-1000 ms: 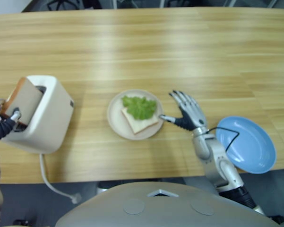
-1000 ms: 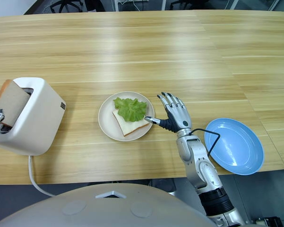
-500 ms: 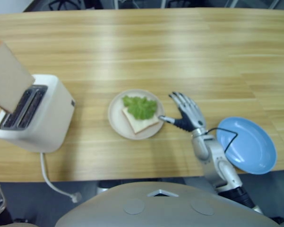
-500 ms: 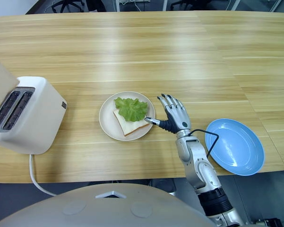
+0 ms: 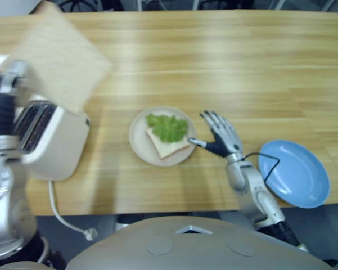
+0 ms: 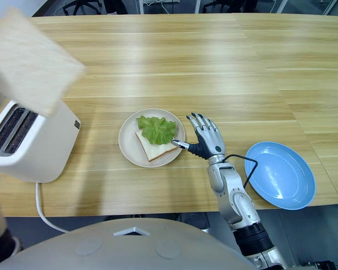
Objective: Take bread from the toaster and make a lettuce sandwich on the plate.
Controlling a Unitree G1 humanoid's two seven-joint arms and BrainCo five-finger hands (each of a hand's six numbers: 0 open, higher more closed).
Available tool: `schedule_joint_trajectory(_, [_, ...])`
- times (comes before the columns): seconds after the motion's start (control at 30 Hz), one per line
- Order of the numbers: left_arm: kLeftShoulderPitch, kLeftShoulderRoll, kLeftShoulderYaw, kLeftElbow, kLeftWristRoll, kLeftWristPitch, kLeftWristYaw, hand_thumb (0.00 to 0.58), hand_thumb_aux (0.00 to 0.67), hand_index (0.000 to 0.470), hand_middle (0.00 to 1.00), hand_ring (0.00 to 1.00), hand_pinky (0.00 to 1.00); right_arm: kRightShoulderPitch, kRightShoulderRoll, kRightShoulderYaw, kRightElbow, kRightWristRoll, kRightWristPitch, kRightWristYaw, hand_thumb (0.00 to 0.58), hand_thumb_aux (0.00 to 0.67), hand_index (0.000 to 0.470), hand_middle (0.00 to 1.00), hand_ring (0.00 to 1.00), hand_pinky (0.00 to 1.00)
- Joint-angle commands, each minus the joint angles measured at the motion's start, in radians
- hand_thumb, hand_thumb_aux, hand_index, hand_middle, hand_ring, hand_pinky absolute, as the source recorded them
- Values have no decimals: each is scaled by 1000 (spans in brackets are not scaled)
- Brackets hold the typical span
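I logged the right hand [image 6: 207, 136]: grey metal fingers, dark palm, black cable looping off a silver forearm. Left hand [image 5: 5, 79]: grey, black wrist.

Bright, even light is falling from overhead. Pale glare is spreading over the tabletop [image 5: 157, 62] toward its far edge, and the toaster [image 6: 39, 152] is casting a faint shadow.

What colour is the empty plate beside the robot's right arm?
The plate is light blue; it shows best in the right eye view.
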Motion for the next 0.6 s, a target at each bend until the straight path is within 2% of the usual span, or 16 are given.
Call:
schedule_joint_trajectory(0.03, [-1, -12, -314, 82, 145, -31, -10, 580, 670, 460, 1000, 1000, 1000, -4, -10, -31, 0, 20, 7, -7, 0, 0, 0, 0, 0, 0])
schedule_joint_trajectory(0.1, [-11, -6, -440, 161, 224, -67, -21, 580, 670, 460, 1000, 1000, 1000, -6, -17, -43, -2, 27, 8, -8, 0, 0, 0, 0, 0, 0])
schedule_joint_trajectory(0.3, [-52, 0, -634, 470, 343, -193, -93, 580, 670, 460, 1000, 1000, 1000, -6, -29, -81, -13, 49, 12, -10, 0, 0, 0, 0, 0, 0])
schedule_joint_trajectory(0.6, [-146, -24, -651, 914, 416, -409, -125, 580, 670, 460, 1000, 1000, 1000, 9, -56, -124, -28, 71, 9, -6, 0, 0, 0, 0, 0, 0])
